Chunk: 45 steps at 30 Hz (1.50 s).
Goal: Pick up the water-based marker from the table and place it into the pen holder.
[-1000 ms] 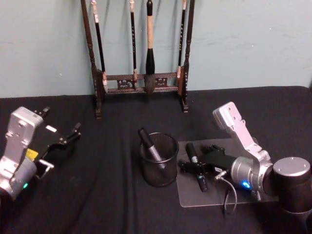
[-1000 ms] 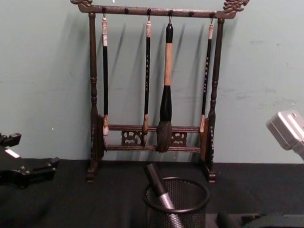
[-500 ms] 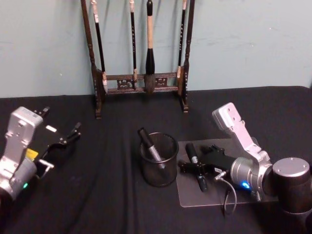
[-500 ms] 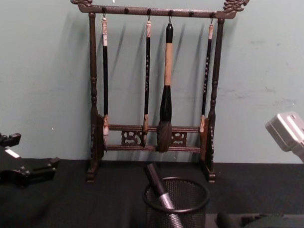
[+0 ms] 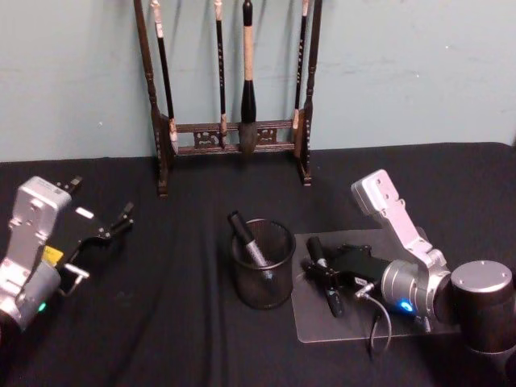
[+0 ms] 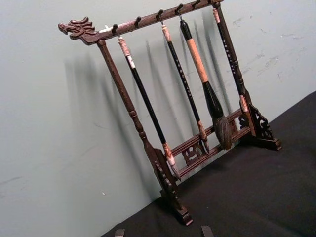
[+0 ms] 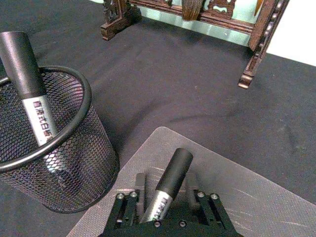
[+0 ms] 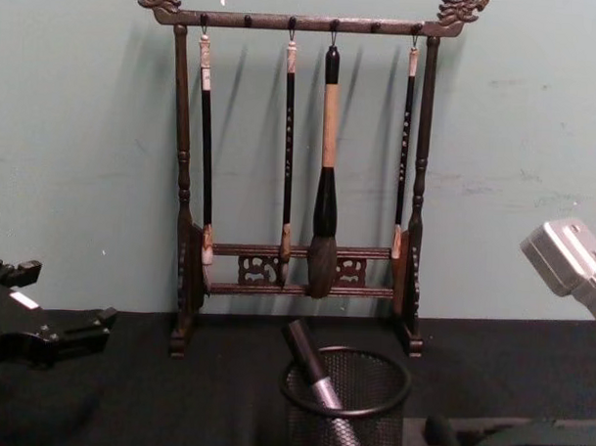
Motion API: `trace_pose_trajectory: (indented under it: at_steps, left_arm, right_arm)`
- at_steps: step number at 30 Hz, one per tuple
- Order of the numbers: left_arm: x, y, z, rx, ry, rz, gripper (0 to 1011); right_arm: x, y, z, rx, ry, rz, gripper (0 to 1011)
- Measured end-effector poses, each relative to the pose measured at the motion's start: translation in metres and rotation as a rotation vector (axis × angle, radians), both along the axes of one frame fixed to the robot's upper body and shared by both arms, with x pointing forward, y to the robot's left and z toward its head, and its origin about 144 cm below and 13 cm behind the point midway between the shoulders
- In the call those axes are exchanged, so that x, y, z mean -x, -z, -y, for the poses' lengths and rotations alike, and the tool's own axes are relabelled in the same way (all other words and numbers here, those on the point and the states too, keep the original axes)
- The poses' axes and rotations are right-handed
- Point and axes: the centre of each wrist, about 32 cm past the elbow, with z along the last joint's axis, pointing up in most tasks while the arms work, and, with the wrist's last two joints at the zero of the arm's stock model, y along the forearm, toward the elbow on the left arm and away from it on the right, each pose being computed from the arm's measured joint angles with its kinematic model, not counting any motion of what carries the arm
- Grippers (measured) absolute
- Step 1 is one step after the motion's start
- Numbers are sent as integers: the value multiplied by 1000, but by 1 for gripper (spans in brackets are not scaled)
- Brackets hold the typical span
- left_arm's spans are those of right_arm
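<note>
The right gripper (image 5: 317, 269) is low over the grey mat (image 5: 367, 326) on the black table (image 5: 169, 314), just to the right of the pen holder (image 5: 262, 276). Its jaws are narrow, one finger on each side of the water-based marker (image 5: 315, 247), and they are still closing, with a gap on each side of it. In the right wrist view the marker (image 7: 174, 169) lies between the fingers (image 7: 140, 186) with its black cap pointing out past the fingertips, toward the far side of the table. The marker is on the mat or very little above it; I cannot tell which. It is beside the pen holder, not touching it. In the pen holder (image 7: 74, 148) a second marker (image 7: 30, 89) leans against the rim, cap upward. The left gripper (image 5: 101, 203) is parked at the left side above the table, its fingers spread wide and holding nothing. Behind, a wooden brush rack (image 8: 184, 268) stands at the wall with four brushes (image 8: 326, 185) hanging.
</note>
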Motion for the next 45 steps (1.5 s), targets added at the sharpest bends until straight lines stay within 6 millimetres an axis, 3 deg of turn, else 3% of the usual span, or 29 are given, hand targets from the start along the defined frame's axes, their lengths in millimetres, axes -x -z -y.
trace_pose_trajectory:
  at_steps: [3,4,8,27,45]
  left_arm:
    - [0,0,0,0,0,0,1001]
    - [0,0,0,0,0,0,1001]
    - [0,0,0,0,0,0,1001]
    - [0,0,0,0,0,0,1001]
    - [0,0,0,0,0,0,1001]
  right_arm:
    - [0,0,0,0,0,0,446]
    - [0,0,0,-1,0,0,343]
    - [0,0,0,-1,0,0,241]
    - [2,-1,9,-107,-34,48,241]
    - [6,-15,21,-332,-27,279,241]
